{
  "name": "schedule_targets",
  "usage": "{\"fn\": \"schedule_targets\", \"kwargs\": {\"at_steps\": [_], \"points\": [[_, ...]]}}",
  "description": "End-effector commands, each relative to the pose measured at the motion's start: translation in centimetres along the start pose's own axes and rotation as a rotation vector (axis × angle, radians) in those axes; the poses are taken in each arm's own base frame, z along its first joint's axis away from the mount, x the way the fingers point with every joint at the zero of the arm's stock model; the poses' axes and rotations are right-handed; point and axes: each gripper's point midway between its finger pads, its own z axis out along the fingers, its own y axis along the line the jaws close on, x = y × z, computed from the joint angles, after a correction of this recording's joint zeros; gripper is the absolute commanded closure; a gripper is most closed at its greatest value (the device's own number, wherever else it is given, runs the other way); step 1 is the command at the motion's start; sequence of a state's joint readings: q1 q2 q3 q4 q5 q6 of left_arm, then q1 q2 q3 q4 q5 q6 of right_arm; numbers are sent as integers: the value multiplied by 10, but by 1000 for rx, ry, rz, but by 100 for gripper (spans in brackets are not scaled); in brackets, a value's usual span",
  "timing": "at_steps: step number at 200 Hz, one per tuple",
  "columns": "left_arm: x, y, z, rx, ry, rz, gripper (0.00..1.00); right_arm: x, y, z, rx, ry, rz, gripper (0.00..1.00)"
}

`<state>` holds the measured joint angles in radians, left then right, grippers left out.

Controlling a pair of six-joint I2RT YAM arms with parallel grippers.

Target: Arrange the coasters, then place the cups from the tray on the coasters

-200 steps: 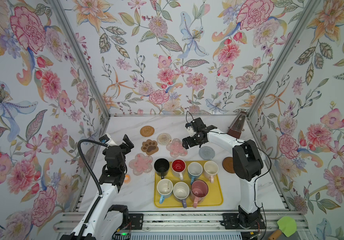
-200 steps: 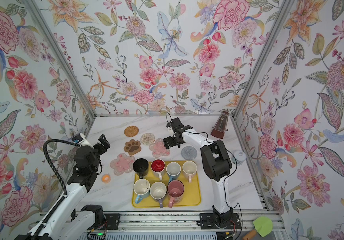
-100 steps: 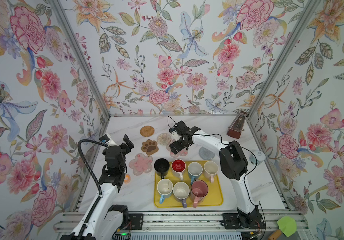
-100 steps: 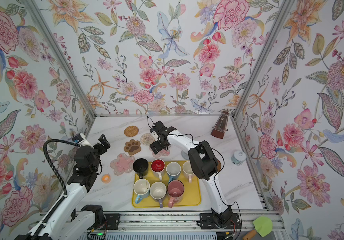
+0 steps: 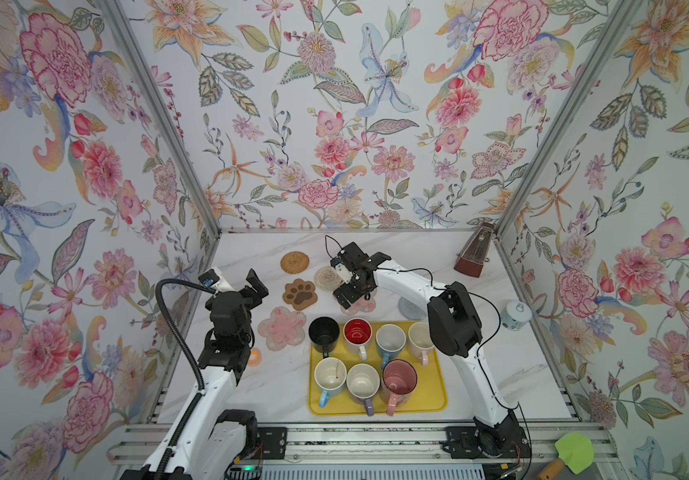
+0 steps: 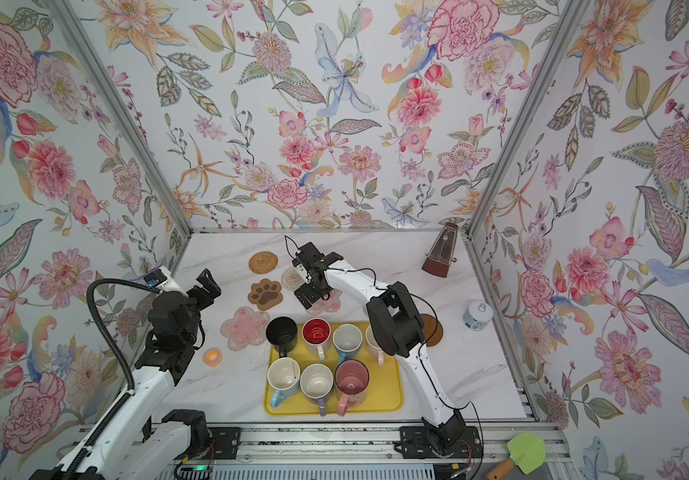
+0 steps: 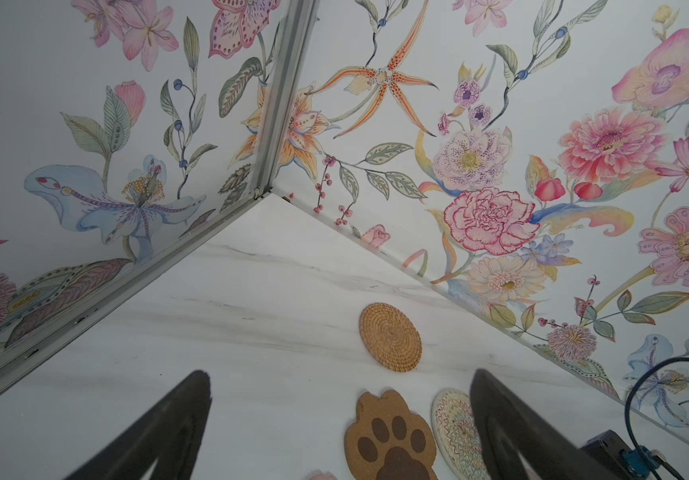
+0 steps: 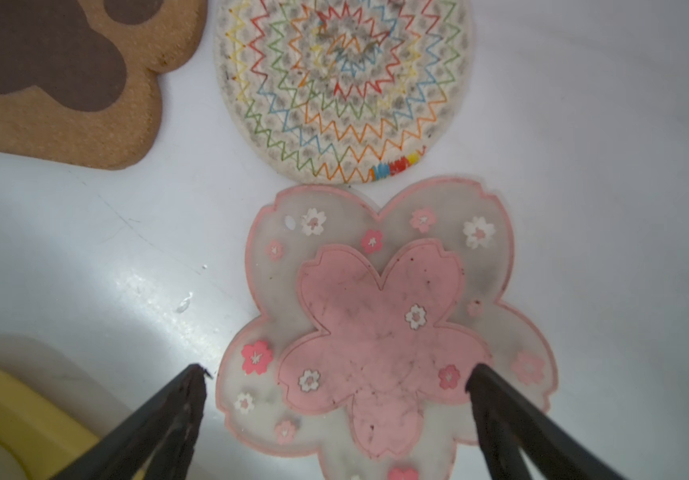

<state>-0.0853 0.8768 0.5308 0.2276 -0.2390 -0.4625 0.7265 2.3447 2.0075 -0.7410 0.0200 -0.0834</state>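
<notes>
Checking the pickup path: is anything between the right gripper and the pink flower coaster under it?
Nothing visible. The open right gripper hangs over the pink flower coaster, whose top is bare. The cream woven coaster sits right at its edge, and the yellow tray lies off to the side.

Left arm (image 5: 214, 386) and right arm (image 5: 475, 374): white shells, bulky black joints. A ribbed black hose (image 5: 160, 297) loops off the left; thin black cable (image 5: 499, 318) trails the right.

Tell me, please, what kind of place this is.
Probably a robot test booth: floral wallpaper panels in an aluminium frame, left arm and right arm mounted on a rail, marble-look tabletop.
</notes>
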Motion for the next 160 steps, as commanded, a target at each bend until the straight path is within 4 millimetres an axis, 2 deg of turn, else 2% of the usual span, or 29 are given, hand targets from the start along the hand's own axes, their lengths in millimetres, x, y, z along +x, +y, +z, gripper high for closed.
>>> {"fn": "schedule_targets", "kwargs": {"at_steps": [1, 64, 129, 160], "points": [[-11, -2, -2, 6, -26, -22, 1, 4, 3, 10, 13, 35, -26, 1], [-11, -4, -3, 15, -26, -30, 1, 2, 0, 25, 65, 47, -36, 1], [-26, -6, -9, 18, -64, -33, 1, 11, -27, 38, 159, 83, -11, 1], [-27, -6, -9, 18, -66, -33, 1, 6, -43, 42, 166, 70, 20, 1]]}}
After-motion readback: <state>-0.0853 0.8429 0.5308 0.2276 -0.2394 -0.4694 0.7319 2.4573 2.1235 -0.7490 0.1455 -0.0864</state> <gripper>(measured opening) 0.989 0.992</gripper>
